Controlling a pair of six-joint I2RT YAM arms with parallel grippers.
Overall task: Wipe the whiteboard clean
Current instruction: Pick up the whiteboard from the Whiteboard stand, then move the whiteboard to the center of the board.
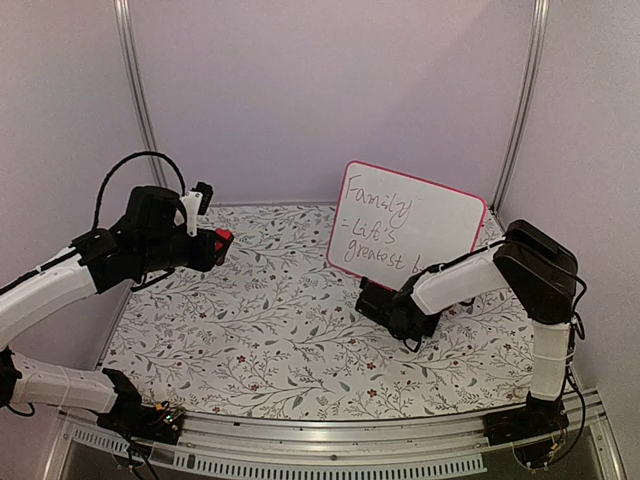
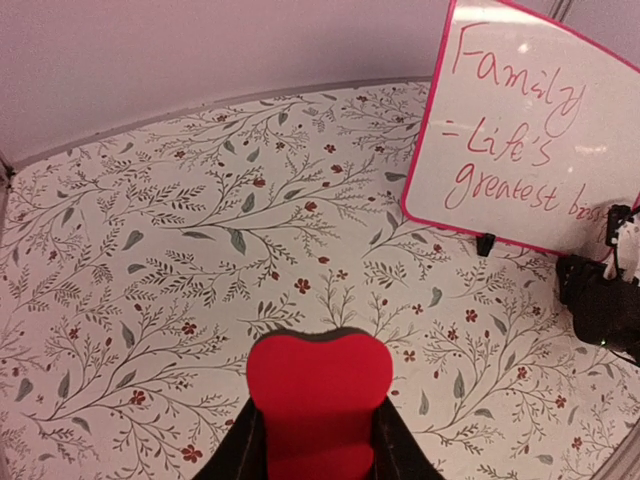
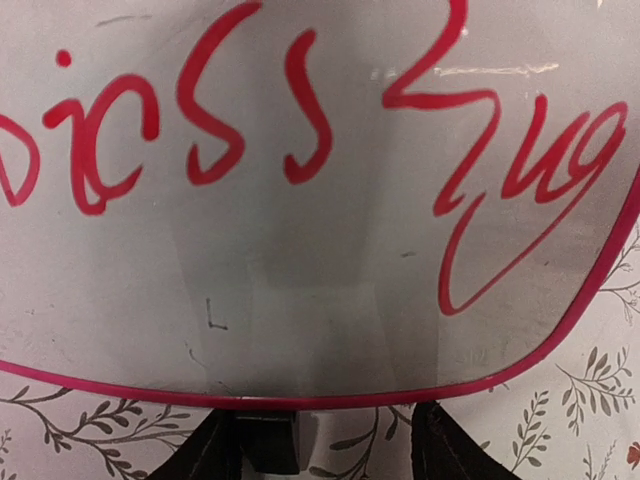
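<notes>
Rectangular white board w/ thin red-pink frame stands at far right of the floral-print table cover. It leans back a bit on small black feet, writing side facing the arms. Red handwriting covers it ("Family = Life's greatest b…"), so nothing wiped yet, by the look of it.

L gripper is clamped tight on the small red eraser block, one finger each side, block's rounded top sticking out fwd. It hangs raised over the left part of the table, well apart from the board and aimed roughly toward it. Prob. held high so the block clears the cloth on its way across.

R gripper is low at the board's near bottom edge, near its right corner. Jaws are partway open, one finger either side of a black foot, frame rim just above them. No contact w/ frame or foot can be made out; it holds nothing as far as I can see. Likely there to pinch or brace the bottom edge. The board is light and only propped, so it would slide or tip back under wiping pressure. Steady first, then wipe.

Risk: nudging the foot before a grip is made could shift the board.
</notes>
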